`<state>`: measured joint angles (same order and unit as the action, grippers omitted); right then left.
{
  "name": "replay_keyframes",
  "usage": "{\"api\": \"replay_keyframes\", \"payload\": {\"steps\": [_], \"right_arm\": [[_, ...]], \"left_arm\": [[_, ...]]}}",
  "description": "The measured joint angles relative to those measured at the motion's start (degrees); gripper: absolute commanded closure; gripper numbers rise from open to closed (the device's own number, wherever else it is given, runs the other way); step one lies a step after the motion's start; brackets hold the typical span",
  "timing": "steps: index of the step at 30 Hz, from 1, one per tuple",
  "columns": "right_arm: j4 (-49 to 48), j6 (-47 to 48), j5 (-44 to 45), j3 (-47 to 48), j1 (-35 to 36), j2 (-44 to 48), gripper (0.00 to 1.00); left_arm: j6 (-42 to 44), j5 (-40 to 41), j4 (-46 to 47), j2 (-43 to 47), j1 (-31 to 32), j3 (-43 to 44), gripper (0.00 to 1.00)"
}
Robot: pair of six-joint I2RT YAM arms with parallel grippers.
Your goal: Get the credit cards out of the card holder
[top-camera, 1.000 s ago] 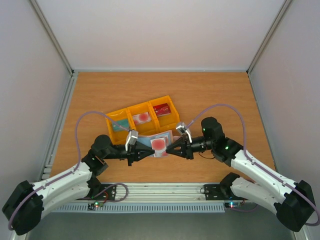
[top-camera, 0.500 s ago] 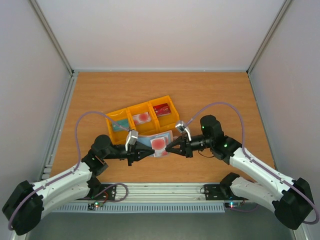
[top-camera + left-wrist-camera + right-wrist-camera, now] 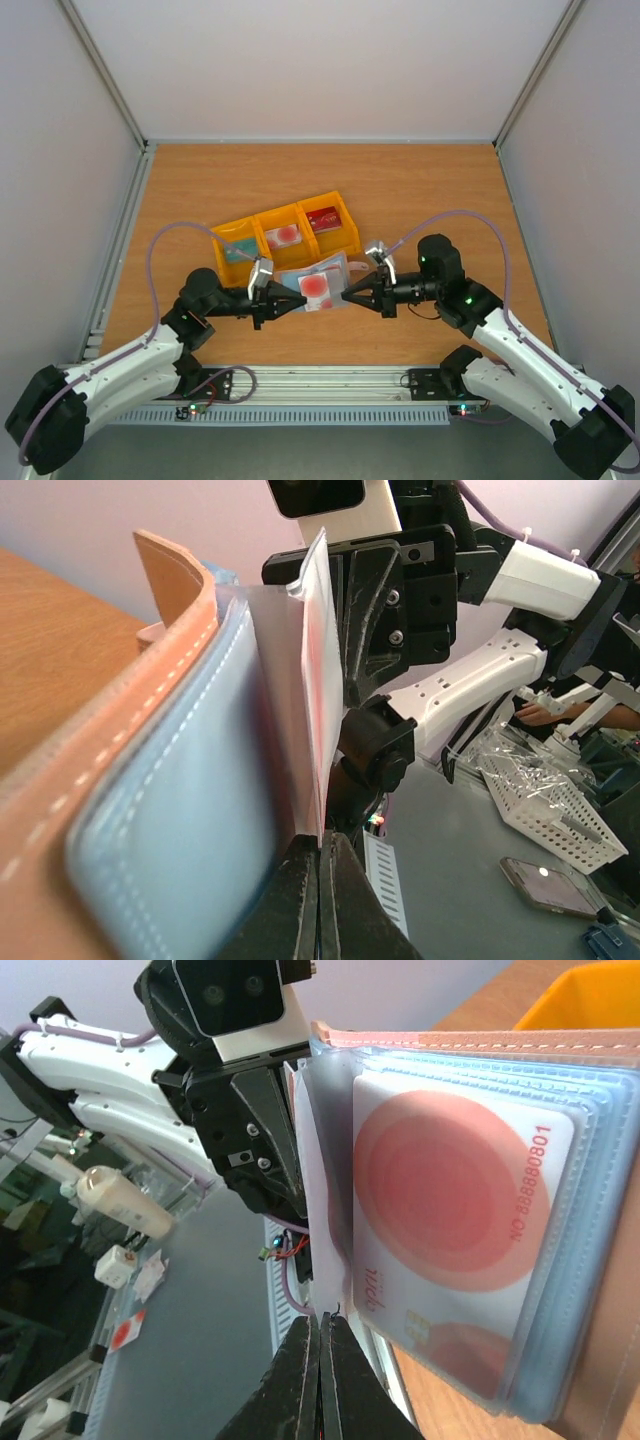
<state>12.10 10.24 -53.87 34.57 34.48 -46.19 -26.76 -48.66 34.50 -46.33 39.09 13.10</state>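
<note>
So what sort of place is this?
Probably a robotics lab test cell: a left arm and right arm bolted at a wooden table edge, white panels walling it in.

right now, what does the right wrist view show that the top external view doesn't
Only right wrist: the printed number on the whitish-pink plastic card with a red circle, behind clear sleeves. Only top external: what lies in the yellow three-compartment plastic tray: a teal card, a whitish card, a dark red card. Both: the taupe-brown bifold card holder pinched between the left gripper and right gripper.
</note>
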Motion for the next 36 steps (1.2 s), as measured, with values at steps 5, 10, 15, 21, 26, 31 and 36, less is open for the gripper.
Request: {"api": "replay_keyframes", "payload": {"steps": [5,10,15,21,26,31,36], "right_arm": [[1.22,0.0,0.72,-0.24,-0.5,0.98,0.99],[4.52,0.17,3.96,-0.52,-1.68,3.43,0.99],[8.15,-1.11,7.74,-1.33,-5.01,4.55,0.99],[11.69,-5.33,10.58,-4.66,-5.66,4.55,0.99],[12.22,-9.22,10.38,-8.59,-5.66,3.3,0.99],[8.46,-13.03,8.37,-13.35,-5.66,-3.08,0.99],[3.3,-15.21,6.84,-15.06,-5.66,-9.88,0.99]], "left_arm": [[-0.04,-0.48,-0.44,0.17,-0.17,0.0,1.0],[-0.52,-1.29,-2.23,0.15,-1.18,0.04,1.0],[-1.14,-2.12,-6.25,0.15,-4.5,0.96,1.0],[-1.09,-2.08,-10.49,1.01,-6.82,2.45,1.0],[-1.09,-1.95,-12.09,1.77,-7.32,3.02,1.0],[-0.85,-1.92,-12.11,1.7,-7.54,3.5,1.0],[-0.15,-1.92,-12.11,1.55,-7.54,3.82,1.0]]}}
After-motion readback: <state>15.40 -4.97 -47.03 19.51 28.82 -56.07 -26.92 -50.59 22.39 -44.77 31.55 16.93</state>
